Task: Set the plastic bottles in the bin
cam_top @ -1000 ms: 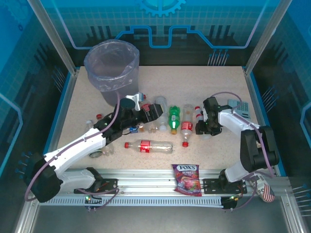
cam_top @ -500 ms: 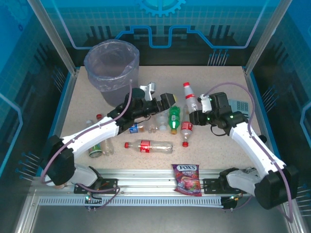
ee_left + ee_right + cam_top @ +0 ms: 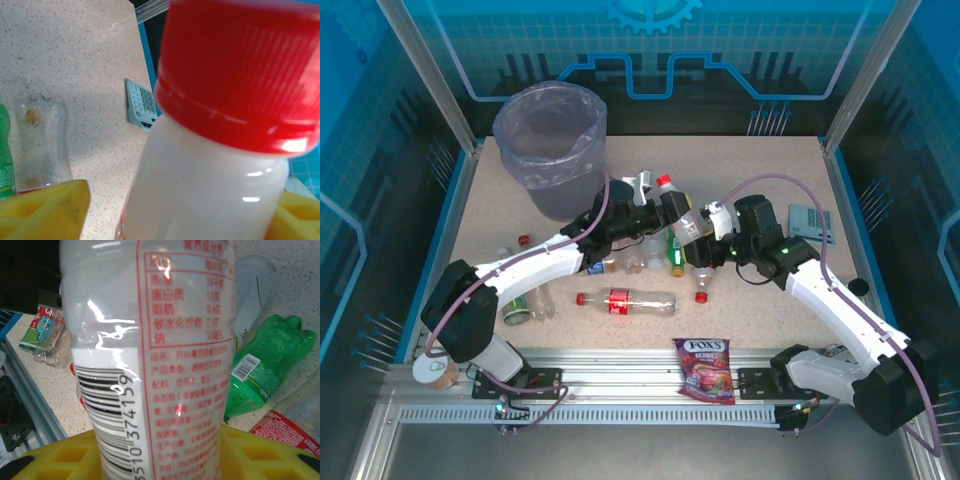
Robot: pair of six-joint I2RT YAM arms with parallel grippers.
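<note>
Right wrist: right claw (image 3: 160, 452) pinching red-capped bottle (image 3: 150, 340) aloft; left claw (image 3: 170, 212) spread round it, likely handover toward bin (image 3: 535, 160).

Bright, even light overall, wrist close-ups soft, glare streaks on the bottle (image 3: 115, 325)

Glossy plastic bottle (image 3: 210, 195), matt speckled table (image 3: 75, 60)
</note>
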